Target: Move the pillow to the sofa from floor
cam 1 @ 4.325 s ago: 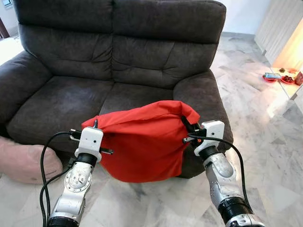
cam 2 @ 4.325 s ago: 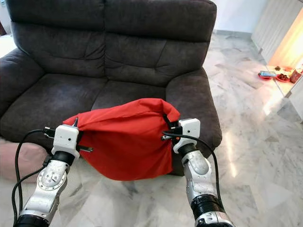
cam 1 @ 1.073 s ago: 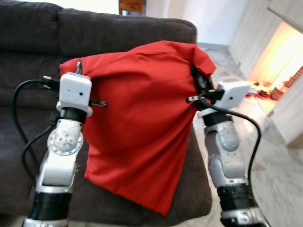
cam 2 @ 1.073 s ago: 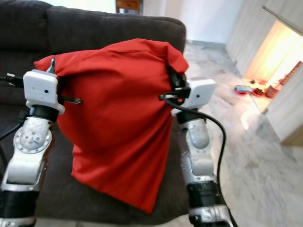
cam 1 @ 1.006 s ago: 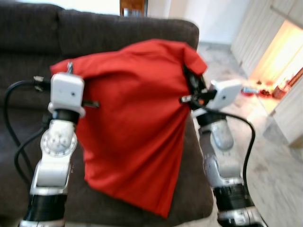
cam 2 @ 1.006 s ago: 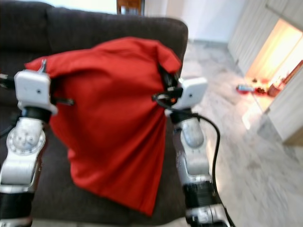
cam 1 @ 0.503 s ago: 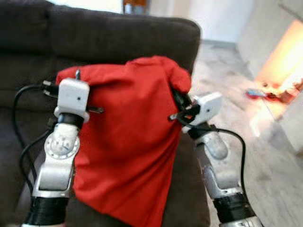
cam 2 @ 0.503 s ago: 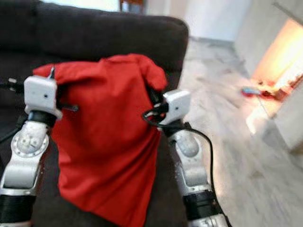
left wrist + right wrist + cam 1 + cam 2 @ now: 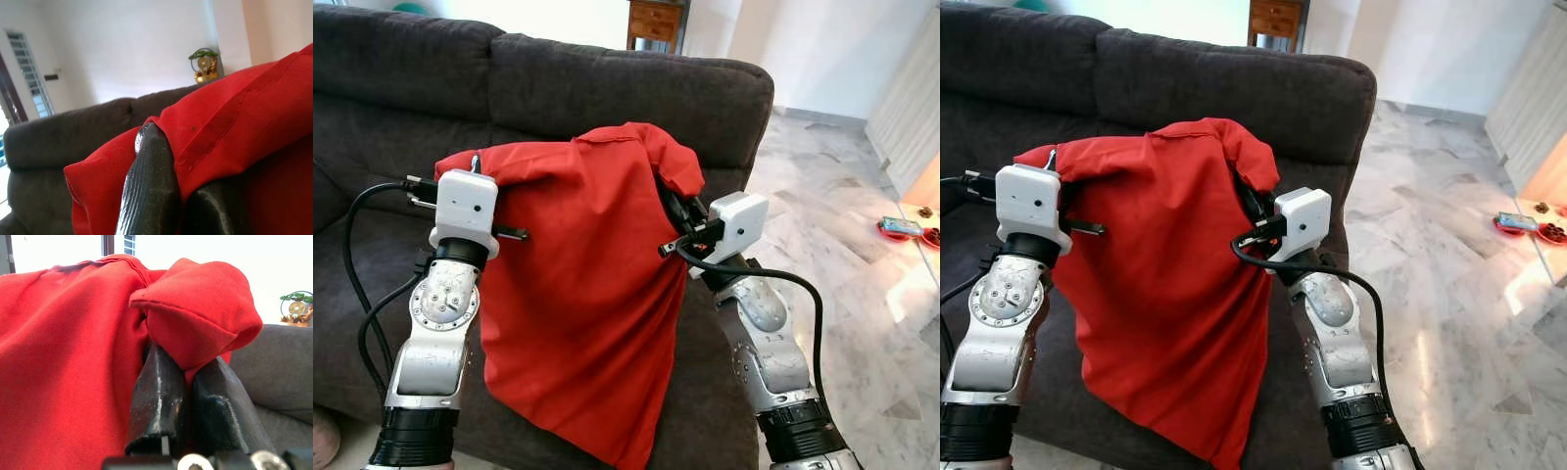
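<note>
A red pillow (image 9: 578, 294) hangs limp between my two arms, held up by its top corners over the right seat of a dark grey sofa (image 9: 626, 93). My left gripper (image 9: 460, 166) is shut on the pillow's left corner, and the left wrist view shows a black finger (image 9: 149, 191) pinching red cloth (image 9: 234, 117). My right gripper (image 9: 674, 208) is shut on the right corner; its two black fingers (image 9: 159, 401) clamp a fold of the cloth (image 9: 195, 318). The pillow's lower edge dangles above the seat's front.
The sofa's right armrest (image 9: 700, 392) lies just below my right arm. Marble floor (image 9: 842, 235) stretches to the right, with a red tray of small items (image 9: 906, 230) on it. A wooden cabinet (image 9: 656, 22) stands behind the sofa.
Since 4.3 s ago I have come close to the sofa and the pillow was raised from seat-front height to backrest height. In the last half second, the arms hold steady.
</note>
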Available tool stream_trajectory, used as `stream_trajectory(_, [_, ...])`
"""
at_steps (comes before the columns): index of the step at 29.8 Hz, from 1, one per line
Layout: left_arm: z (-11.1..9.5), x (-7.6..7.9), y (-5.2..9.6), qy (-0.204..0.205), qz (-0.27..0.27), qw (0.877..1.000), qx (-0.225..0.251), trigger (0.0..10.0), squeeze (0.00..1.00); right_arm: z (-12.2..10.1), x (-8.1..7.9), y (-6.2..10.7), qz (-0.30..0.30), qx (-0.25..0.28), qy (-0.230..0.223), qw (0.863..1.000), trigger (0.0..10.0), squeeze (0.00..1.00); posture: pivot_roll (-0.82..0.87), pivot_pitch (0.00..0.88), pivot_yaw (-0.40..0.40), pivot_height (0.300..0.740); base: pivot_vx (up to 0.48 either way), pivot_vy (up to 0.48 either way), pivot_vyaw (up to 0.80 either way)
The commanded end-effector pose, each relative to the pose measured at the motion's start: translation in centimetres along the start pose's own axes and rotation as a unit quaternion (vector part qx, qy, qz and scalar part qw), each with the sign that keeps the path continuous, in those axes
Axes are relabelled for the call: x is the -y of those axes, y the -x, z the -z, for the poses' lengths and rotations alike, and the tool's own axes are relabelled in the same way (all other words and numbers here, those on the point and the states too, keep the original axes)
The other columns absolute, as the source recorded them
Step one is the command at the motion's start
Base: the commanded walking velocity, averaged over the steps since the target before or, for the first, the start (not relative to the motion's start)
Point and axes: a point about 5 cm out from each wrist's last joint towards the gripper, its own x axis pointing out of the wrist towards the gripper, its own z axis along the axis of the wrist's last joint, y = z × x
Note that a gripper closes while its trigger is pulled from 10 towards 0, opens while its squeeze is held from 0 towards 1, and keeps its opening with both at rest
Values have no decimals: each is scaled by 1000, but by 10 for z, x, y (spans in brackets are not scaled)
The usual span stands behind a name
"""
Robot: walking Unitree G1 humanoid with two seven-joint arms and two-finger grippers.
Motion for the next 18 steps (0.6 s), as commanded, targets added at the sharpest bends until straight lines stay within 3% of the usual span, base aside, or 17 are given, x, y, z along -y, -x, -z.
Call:
stream_trajectory(1, [-7,8,-3,19,18,1000,14,10000,0,1,-7,-4,-22,-6,1,1000,10000,0,164,8,-82,740,0,0,0])
stream_trajectory(4, [-1,8,-1,17,15,1000,2,10000,0,3,-6,-3,-20,-11,1,1000,10000,0,163,9,-84,740,0,0,0])
stream_trajectory(5, [0,7,0,17,14,1000,0,10000,90,3,-6,-3,-18,-12,0,1000,10000,0,164,10,-84,740,0,0,0])
stream_trajectory(6, [1,7,0,17,13,1000,-2,10000,90,3,-5,-3,-17,-12,0,1000,10000,0,164,10,-84,740,0,0,0])
stream_trajectory(7, [1,7,0,17,12,1000,-3,10000,1000,4,-5,-3,-17,-13,-1,1000,10000,16,164,9,-85,740,0,0,0])
stream_trajectory(8, [2,7,0,17,12,1000,-5,10000,1000,4,-5,-3,-17,-14,-3,1000,10000,702,164,10,-86,740,0,0,0])
stream_trajectory(9, [2,7,0,17,11,1000,-6,10000,1000,4,-5,-2,-17,-16,-6,1000,10000,1000,164,10,-86,740,0,0,0])
stream_trajectory(18, [2,7,0,13,11,1000,-5,10000,1000,5,-3,-3,-9,-16,2,1000,10000,1000,165,12,-85,740,0,0,0])
